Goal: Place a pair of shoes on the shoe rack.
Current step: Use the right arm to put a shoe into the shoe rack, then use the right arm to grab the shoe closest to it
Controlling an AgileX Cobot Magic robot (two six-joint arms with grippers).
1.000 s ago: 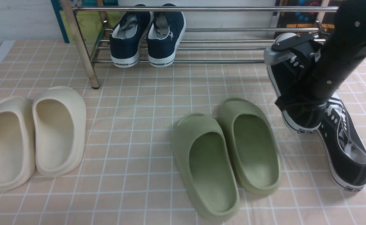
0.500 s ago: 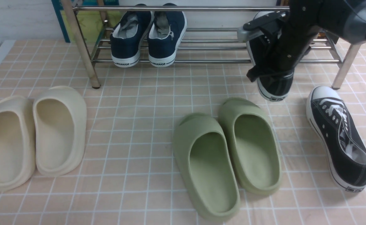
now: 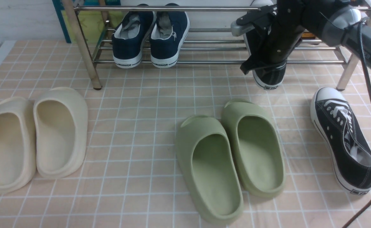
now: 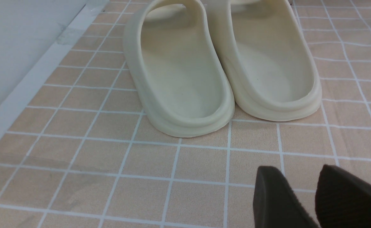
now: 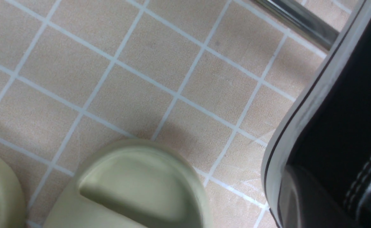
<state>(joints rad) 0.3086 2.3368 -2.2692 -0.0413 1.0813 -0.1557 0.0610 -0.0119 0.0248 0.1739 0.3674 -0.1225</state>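
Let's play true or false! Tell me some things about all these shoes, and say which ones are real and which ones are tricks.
1. Two navy-blue sneakers sit on the shoe rack. True.
2. Both black sneakers are on the rack. False: one black sneaker lies on the floor, and the right tool holds the tilted black sneaker at the rack.
3. The green slides stand side by side on the floor. True.
4. The left tool grips a cream slide. False: it is open and holds nothing, and the cream slides lie apart from it.
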